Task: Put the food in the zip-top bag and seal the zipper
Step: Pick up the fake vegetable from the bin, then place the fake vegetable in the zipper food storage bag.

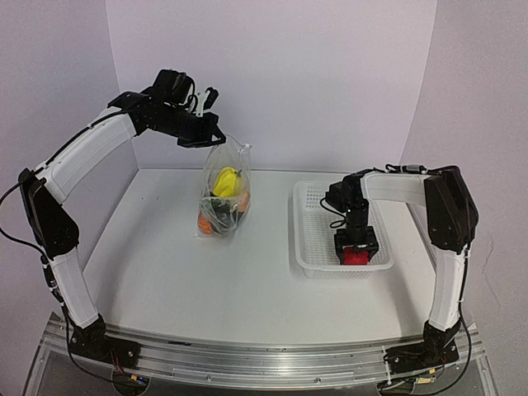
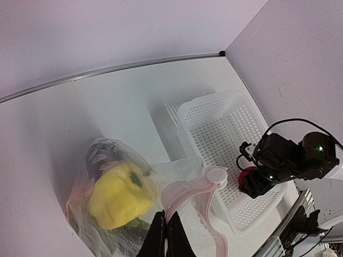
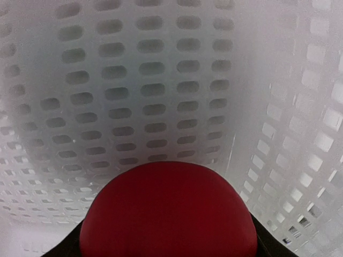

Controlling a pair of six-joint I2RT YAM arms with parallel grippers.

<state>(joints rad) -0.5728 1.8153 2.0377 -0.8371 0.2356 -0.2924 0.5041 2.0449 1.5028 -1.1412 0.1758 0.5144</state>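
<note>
My left gripper (image 1: 211,137) is shut on the top edge of the clear zip-top bag (image 1: 221,206) and holds it hanging upright with its bottom on the table. In the left wrist view the fingertips (image 2: 165,235) pinch the bag's rim beside the pale zipper strip (image 2: 188,188), which curves open. Inside the bag are a yellow pepper (image 1: 227,180) (image 2: 119,195), an orange piece (image 1: 205,221) and darker pieces. My right gripper (image 1: 355,250) is down in the white basket (image 1: 307,247), closing on a red apple (image 3: 169,214) near the basket's front end.
The white perforated basket (image 2: 214,126) stands to the right of the bag, with no other food visible in it. Its mesh wall (image 3: 139,85) is close in front of the right gripper. Purple walls close off the back and both sides of the table.
</note>
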